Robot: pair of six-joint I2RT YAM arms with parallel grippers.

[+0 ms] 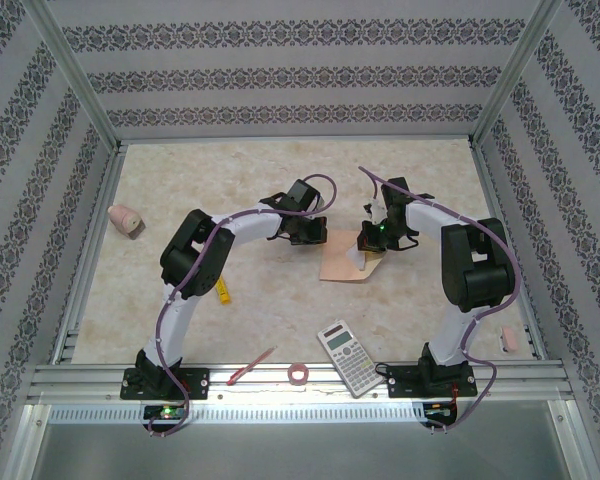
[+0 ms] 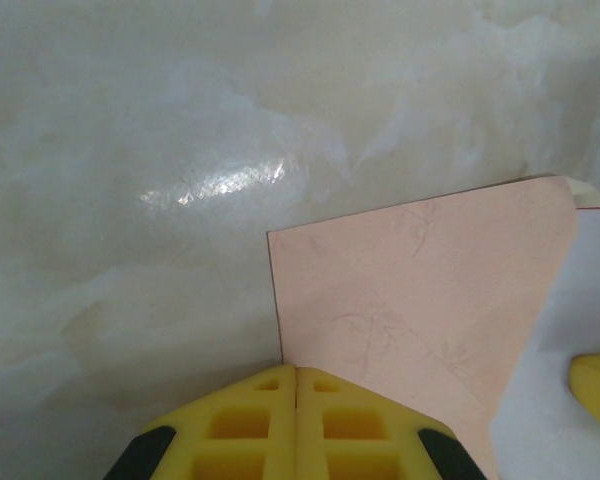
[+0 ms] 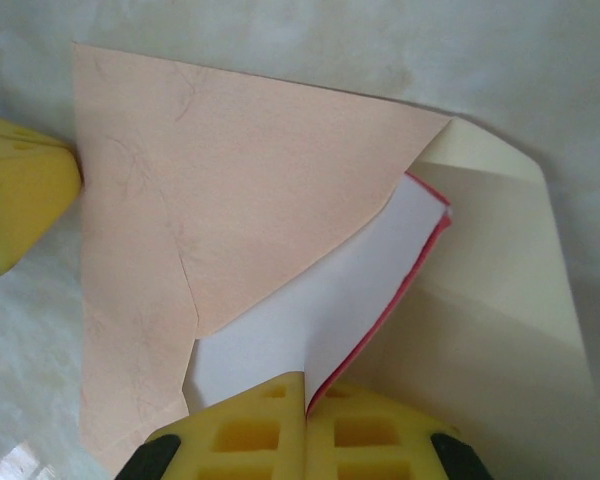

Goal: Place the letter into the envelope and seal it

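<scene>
The peach envelope (image 1: 340, 264) lies flat mid-table, its cream flap (image 3: 500, 270) open. My left gripper (image 2: 296, 372) is shut, and its yellow tips rest on the envelope's (image 2: 410, 290) left edge. My right gripper (image 3: 306, 385) is shut on the letter (image 3: 310, 300), a folded sheet with a white back and a red edge. The letter's far end sits under the envelope's (image 3: 230, 170) peach front panel, inside the pocket's mouth. The left fingertip (image 3: 20, 195) touches the envelope's opposite edge. From above, both grippers (image 1: 308, 232) (image 1: 370, 242) flank the envelope.
A calculator (image 1: 346, 357), a pink tape roll (image 1: 299, 374) and a red pen (image 1: 251, 366) lie by the near edge. A yellow item (image 1: 223, 290) sits beside the left arm. Pink objects lie at far left (image 1: 125, 219) and right (image 1: 512, 339). Patterned walls enclose the table.
</scene>
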